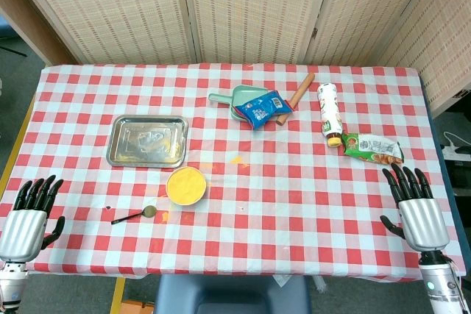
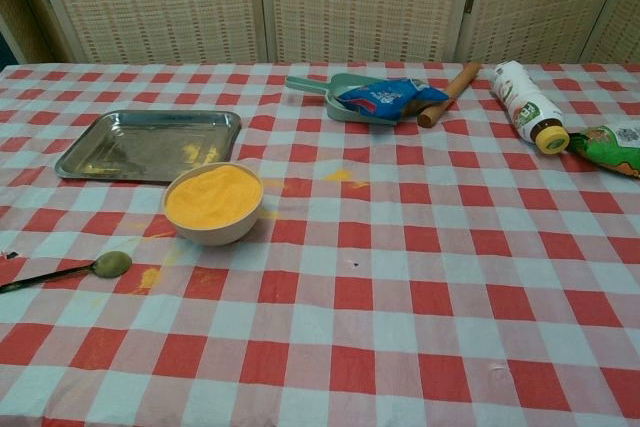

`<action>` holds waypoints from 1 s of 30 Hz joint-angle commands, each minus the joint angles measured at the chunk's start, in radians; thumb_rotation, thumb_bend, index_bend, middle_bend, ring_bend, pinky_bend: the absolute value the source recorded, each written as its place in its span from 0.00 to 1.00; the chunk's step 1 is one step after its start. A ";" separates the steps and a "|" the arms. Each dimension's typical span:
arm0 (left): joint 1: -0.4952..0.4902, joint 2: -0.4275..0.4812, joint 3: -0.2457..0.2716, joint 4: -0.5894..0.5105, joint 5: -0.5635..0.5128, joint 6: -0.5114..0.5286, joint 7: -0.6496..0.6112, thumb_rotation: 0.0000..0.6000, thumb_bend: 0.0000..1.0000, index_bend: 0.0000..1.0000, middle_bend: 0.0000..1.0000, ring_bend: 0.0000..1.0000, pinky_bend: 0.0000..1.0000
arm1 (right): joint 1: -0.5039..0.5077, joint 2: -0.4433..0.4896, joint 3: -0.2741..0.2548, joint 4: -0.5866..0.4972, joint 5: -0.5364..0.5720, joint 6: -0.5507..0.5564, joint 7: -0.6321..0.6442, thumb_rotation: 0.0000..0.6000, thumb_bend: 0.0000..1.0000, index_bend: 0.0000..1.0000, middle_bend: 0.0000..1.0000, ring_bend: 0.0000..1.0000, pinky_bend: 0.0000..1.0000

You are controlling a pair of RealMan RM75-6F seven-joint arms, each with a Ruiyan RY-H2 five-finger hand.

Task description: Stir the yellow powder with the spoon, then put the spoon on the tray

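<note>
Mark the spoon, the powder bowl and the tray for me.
spoon (image 1: pixel 149 212), head view, on its bowl end.
bowl (image 2: pixel 213 230), chest view, on its outer wall.
tray (image 1: pixel 147 162), head view, on its near rim.

No legible txt: print on bottle (image 2: pixel 524 102), blue packet (image 2: pixel 388 97), green packet (image 2: pixel 612 145) too small.

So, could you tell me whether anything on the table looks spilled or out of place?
Yes: yellow powder is spilled on the cloth, one patch beyond the bowl and a smaller one beside the spoon. Some also dusts the tray. The bottle lies on its side.
</note>
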 commanded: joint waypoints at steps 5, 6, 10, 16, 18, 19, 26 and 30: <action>-0.012 0.008 0.023 -0.021 0.019 -0.037 -0.017 1.00 0.45 0.00 0.00 0.00 0.03 | -0.006 0.006 -0.003 -0.003 -0.006 0.013 0.009 1.00 0.09 0.00 0.00 0.00 0.00; -0.014 0.005 0.028 -0.021 0.028 -0.040 -0.024 1.00 0.45 0.00 0.00 0.00 0.04 | -0.008 0.007 -0.003 -0.002 -0.005 0.015 0.009 1.00 0.09 0.00 0.00 0.00 0.00; -0.016 -0.015 0.047 -0.026 0.047 -0.053 0.042 1.00 0.46 0.00 0.03 0.02 0.16 | -0.010 0.011 0.002 -0.001 0.006 0.015 0.015 1.00 0.09 0.00 0.00 0.00 0.00; -0.006 -0.085 0.052 -0.029 0.037 -0.053 0.213 1.00 0.45 0.00 0.62 0.68 0.75 | -0.003 0.008 0.007 0.003 0.017 0.001 0.013 1.00 0.09 0.00 0.00 0.00 0.00; -0.007 -0.124 0.047 -0.014 0.019 -0.062 0.211 1.00 0.45 0.02 0.86 0.90 0.93 | -0.001 0.008 0.008 0.004 0.018 -0.002 0.018 1.00 0.09 0.00 0.00 0.00 0.00; -0.008 -0.146 0.043 -0.002 0.011 -0.066 0.201 1.00 0.45 0.05 0.93 0.95 0.97 | 0.000 0.007 0.009 0.005 0.020 -0.003 0.019 1.00 0.09 0.00 0.00 0.00 0.00; -0.029 -0.288 0.013 0.123 -0.067 -0.129 0.142 1.00 0.45 0.39 1.00 1.00 1.00 | 0.005 0.000 0.014 0.009 0.028 -0.008 0.011 1.00 0.09 0.00 0.00 0.00 0.00; -0.054 -0.301 0.012 0.127 -0.123 -0.213 0.192 1.00 0.45 0.39 1.00 1.00 1.00 | 0.012 -0.003 0.011 0.006 0.035 -0.029 0.002 1.00 0.09 0.00 0.00 0.00 0.00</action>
